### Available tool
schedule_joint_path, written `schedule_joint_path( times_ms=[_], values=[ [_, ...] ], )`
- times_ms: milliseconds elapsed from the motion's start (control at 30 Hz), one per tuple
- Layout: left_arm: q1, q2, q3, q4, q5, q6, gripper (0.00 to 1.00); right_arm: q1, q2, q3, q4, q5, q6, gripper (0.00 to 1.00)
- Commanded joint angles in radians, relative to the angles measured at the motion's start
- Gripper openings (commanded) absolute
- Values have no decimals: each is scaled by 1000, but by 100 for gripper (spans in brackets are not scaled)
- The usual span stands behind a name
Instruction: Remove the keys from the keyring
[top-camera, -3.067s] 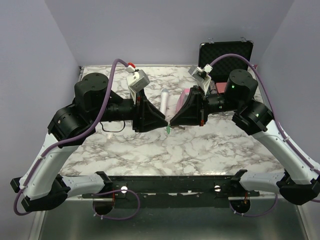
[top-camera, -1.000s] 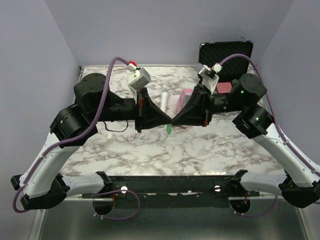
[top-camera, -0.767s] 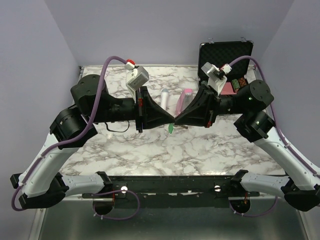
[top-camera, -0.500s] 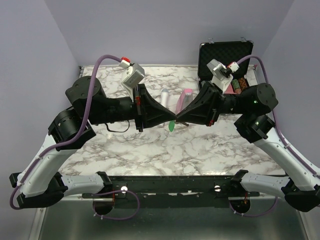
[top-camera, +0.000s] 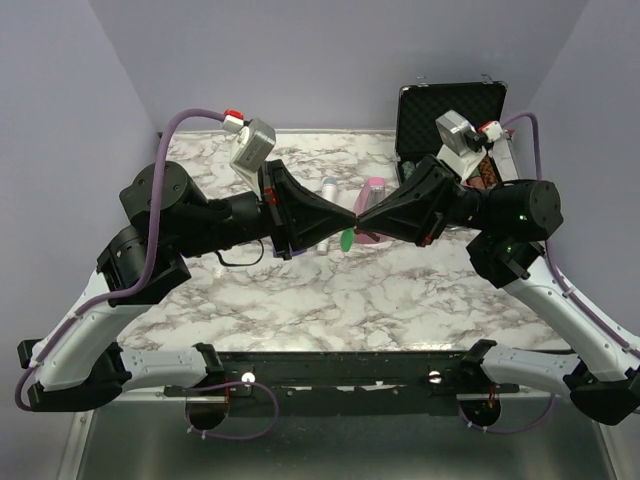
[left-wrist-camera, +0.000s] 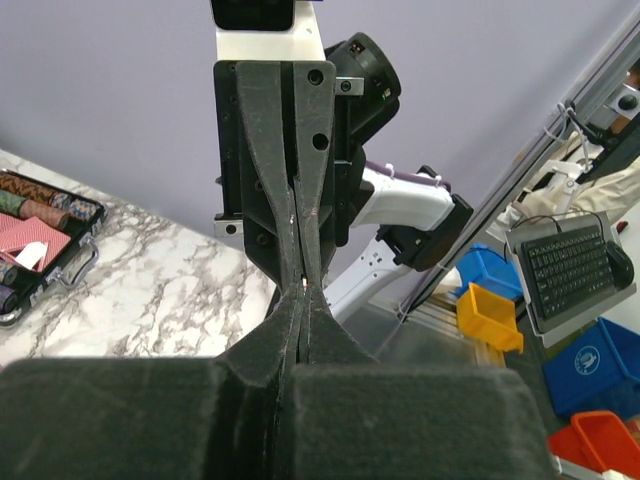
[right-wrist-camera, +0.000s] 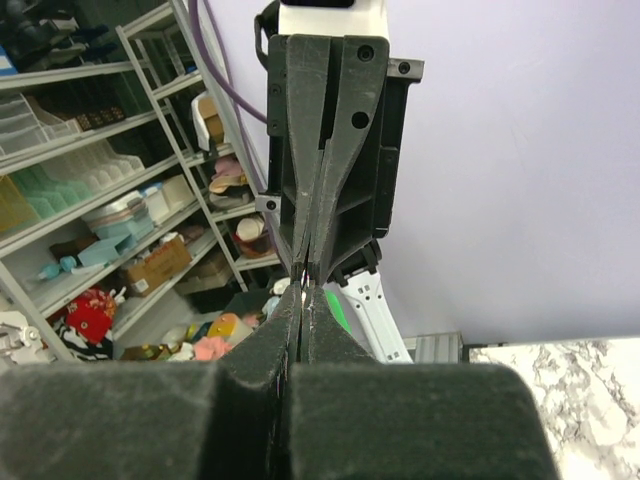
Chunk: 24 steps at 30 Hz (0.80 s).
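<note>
1. Left tool & right tool are both pinched tight, tip to tip, up over the middle of the desk.
2. Green key hangs just under the tips. Keyring is too tiny to see, prob. nipped there; can't tell by which tool.
3. Next: hold the ring firm w/ one tool, slide the key round slowly, don't yank.

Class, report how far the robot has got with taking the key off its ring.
Done: the green key appears lifted. In hand: left gripper and right gripper pinch shut tip to tip, the key dangling just below. Left: it hangs there, so separation looks unfinished; the keyring is too small to see.
</note>
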<state>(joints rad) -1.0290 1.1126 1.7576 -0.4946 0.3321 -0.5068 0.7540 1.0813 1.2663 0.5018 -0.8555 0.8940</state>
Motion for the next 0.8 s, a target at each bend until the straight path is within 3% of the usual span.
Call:
schedule_joint_path(
  times_ms=[0,533,767],
  values=[
    [-20,12,-46,36,-76,-18,0,11,-12,-13,133,64,43,1],
    [-63,35,-72,134,-143,-33,0,10,0,2,184,72,56,1],
    [-77,9,-134,192,-240,-59,0,11,0,7,182,79,51,1]
  ],
)
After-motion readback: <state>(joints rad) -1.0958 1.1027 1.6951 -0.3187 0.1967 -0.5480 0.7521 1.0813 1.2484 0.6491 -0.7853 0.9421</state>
